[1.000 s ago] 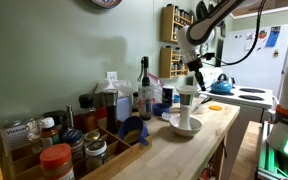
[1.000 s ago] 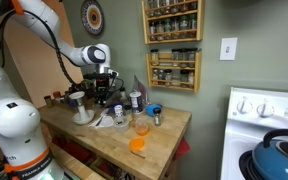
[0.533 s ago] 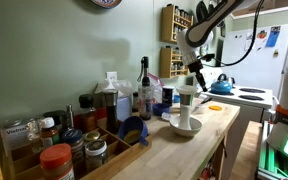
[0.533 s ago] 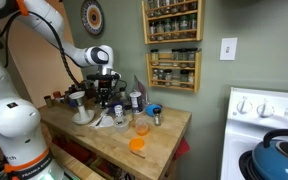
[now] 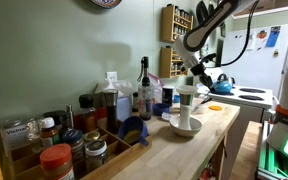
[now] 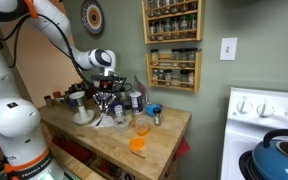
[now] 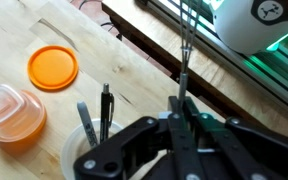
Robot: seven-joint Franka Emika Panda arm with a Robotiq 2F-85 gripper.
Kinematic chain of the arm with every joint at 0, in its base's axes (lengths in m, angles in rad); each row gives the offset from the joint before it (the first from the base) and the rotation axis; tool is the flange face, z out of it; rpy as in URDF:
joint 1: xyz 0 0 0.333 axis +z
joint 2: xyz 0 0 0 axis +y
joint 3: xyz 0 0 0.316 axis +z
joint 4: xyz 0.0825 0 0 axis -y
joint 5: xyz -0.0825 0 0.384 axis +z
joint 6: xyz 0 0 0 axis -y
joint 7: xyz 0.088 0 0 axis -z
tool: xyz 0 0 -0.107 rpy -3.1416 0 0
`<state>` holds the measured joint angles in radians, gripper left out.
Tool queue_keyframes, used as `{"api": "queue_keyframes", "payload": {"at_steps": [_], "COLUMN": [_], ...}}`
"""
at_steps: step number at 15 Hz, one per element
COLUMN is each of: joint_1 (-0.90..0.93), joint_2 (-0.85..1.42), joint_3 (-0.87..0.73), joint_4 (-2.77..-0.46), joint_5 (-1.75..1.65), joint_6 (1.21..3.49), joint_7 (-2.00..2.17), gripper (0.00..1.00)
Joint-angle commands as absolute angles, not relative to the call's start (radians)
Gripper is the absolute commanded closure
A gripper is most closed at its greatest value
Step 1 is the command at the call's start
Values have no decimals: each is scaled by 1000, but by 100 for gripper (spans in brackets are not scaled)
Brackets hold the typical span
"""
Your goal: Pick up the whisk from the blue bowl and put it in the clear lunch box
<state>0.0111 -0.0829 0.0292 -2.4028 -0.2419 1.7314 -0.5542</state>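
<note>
The matte black gripper (image 7: 178,108) is seen in the wrist view with its fingers pinched on the thin metal stem of the wire whisk (image 7: 185,50), which is held above the grained wooden counter (image 7: 134,75). Beyond, a round orange lid (image 7: 52,67) and a translucent, rounded lunch box (image 7: 12,112) are set on that counter.

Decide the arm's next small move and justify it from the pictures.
Probably carry the whisk across toward the clear lunch box: in the wrist view the jaws look shut on its handle, the box sits upside down on its own orange lid, and the gripper is not yet above it.
</note>
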Motion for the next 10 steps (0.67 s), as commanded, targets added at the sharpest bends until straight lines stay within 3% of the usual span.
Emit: {"api": "queue_keyframes", "payload": {"at_steps": [1,10], "joint_1": [16,-7], "joint_2": [4,104], "joint_3": [19,6], "joint_4": [-2357,-2281], "joint_5": [-278,-369], "joint_6": [1756,1799], "joint_7": [-593,-490], "gripper": [98,98]}}
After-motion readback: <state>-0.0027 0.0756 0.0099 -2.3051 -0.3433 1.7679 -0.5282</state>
